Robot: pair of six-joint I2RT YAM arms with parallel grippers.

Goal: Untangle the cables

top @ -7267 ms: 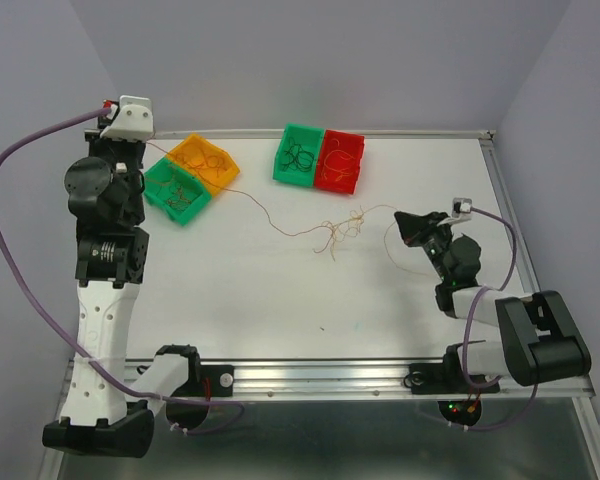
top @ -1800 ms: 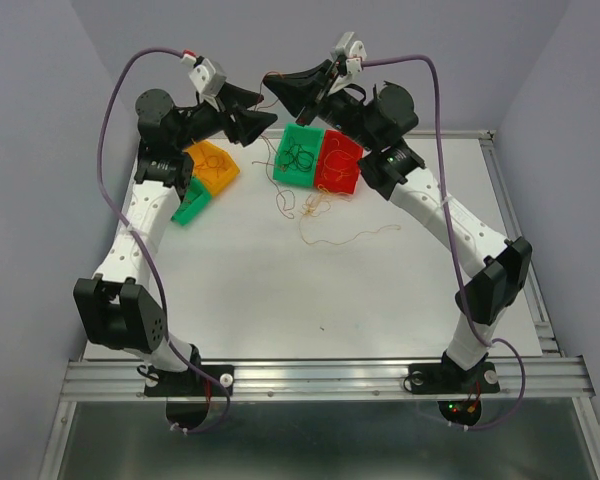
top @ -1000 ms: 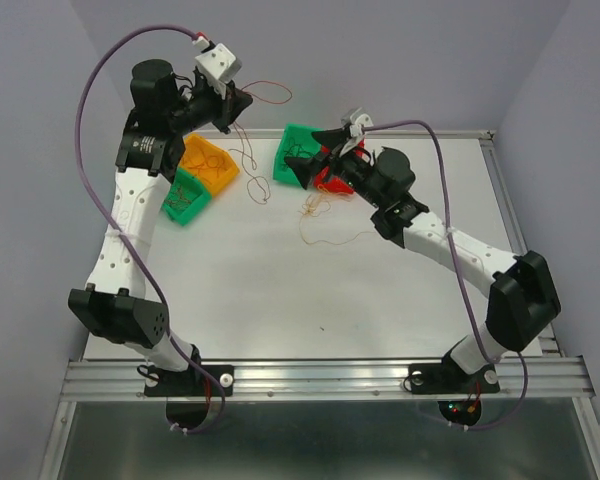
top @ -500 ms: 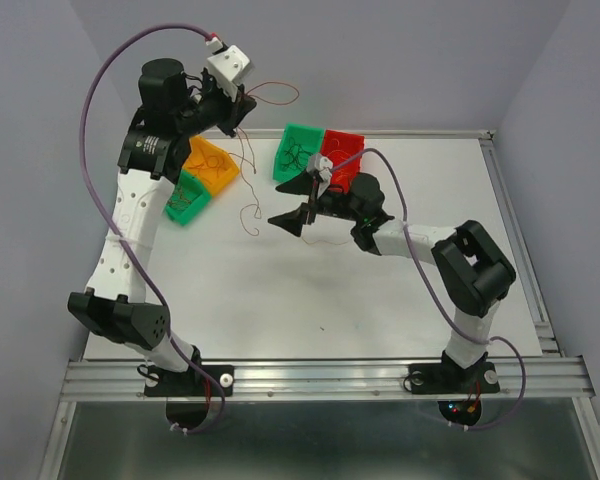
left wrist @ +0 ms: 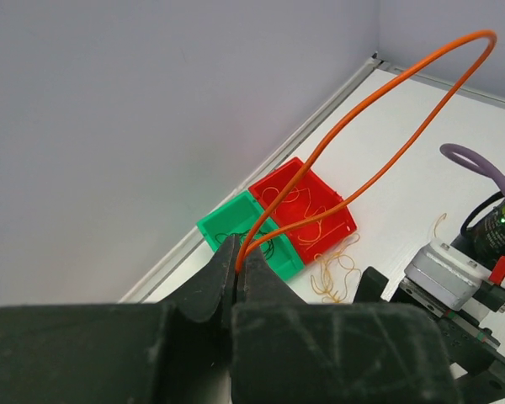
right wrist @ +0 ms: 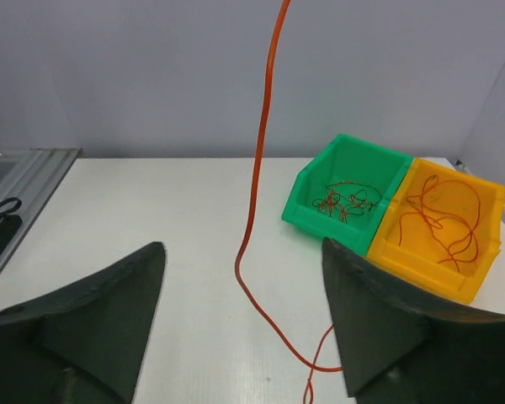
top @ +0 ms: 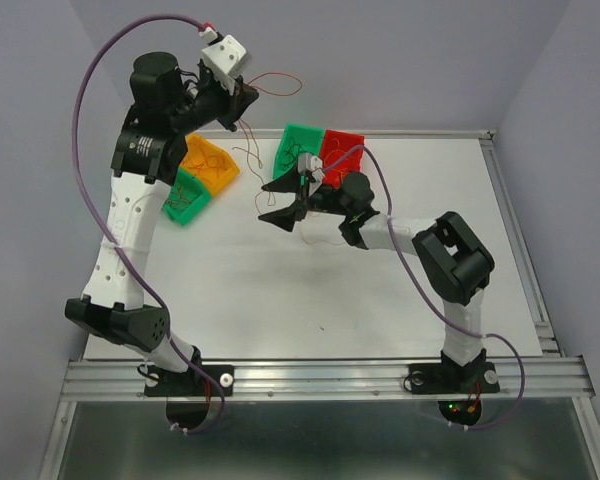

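Note:
My left gripper (top: 248, 100) is raised high at the back left, shut on a thin orange-red cable (left wrist: 366, 101). That cable arches out in a loop (top: 300, 88) and hangs down to the table. My right gripper (top: 271, 201) is well above the table's middle with its jaws wide open. The hanging cable (right wrist: 254, 210) passes between its fingers (right wrist: 109, 311) without touching them. A small tangle of pale orange cables (left wrist: 337, 273) lies on the table beside the red bin. In the top view my right arm mostly hides it.
A green bin (top: 298, 152) and a red bin (top: 340, 158) holding cables stand side by side at the back. A second green bin (top: 180, 195) and an orange bin (top: 208, 162) sit at the back left, also seen from the right wrist (right wrist: 345, 198).
My right gripper has swung left from the green and red bins and come down beside the hanging cable. My left gripper stays raised, still shut on the cable.

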